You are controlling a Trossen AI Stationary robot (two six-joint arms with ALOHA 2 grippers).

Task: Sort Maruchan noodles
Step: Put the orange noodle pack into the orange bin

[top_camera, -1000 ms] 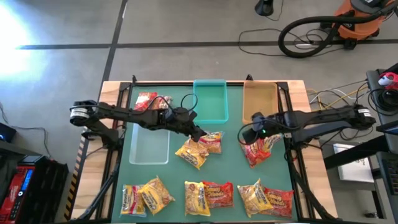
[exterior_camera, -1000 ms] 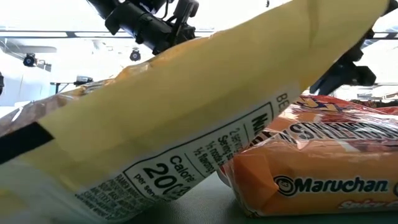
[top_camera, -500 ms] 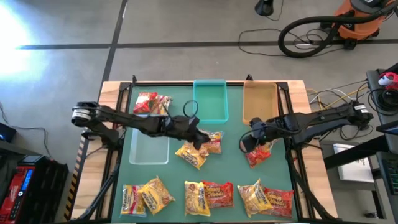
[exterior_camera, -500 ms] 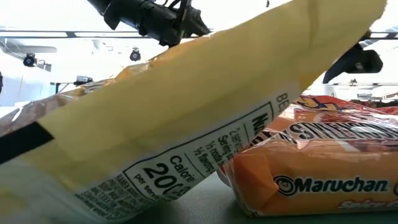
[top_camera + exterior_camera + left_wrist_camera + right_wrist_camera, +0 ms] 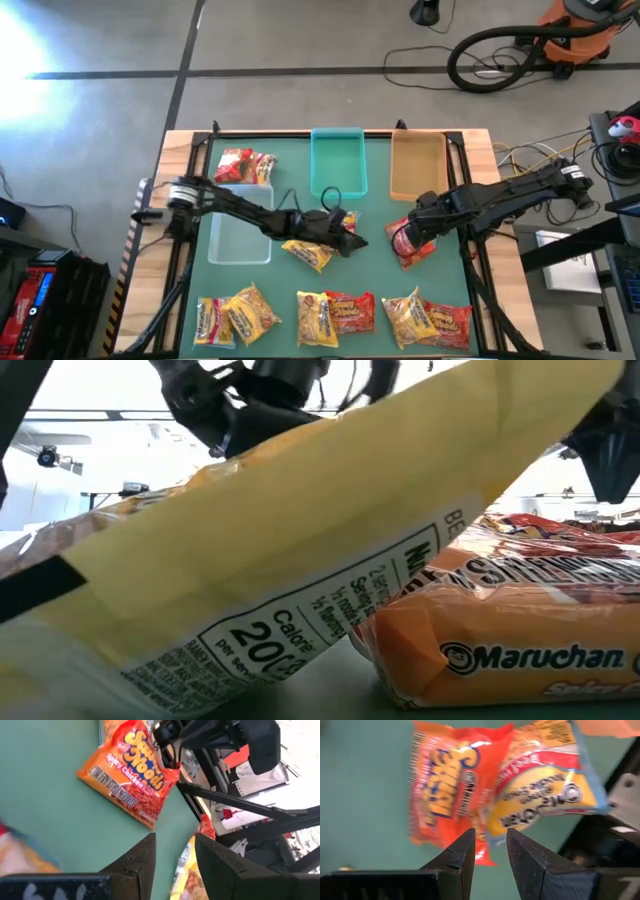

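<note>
Maruchan noodle packets lie flat on the green mat. A yellow packet and an orange one are in the middle. An orange packet overlaps a yellow, pink-banded one at the right. My left gripper hangs low just right of the middle pair, open, with nothing between its fingers. It points toward the orange packet at the right. My right gripper points down over that right pair, its fingers a little apart and holding nothing.
A clear tray, a teal tray and a tan tray stand on the mat's far half. A red packet lies at the far left. Several packets line the near edge, and one yellow packet fills the low view.
My left gripper has dropped and reached toward the table's right edge, past the middle packets, and now points flatter. My right gripper has tipped from slanting to pointing straight down and drifted slightly toward the near edge, over the right pair. No packet has moved.
</note>
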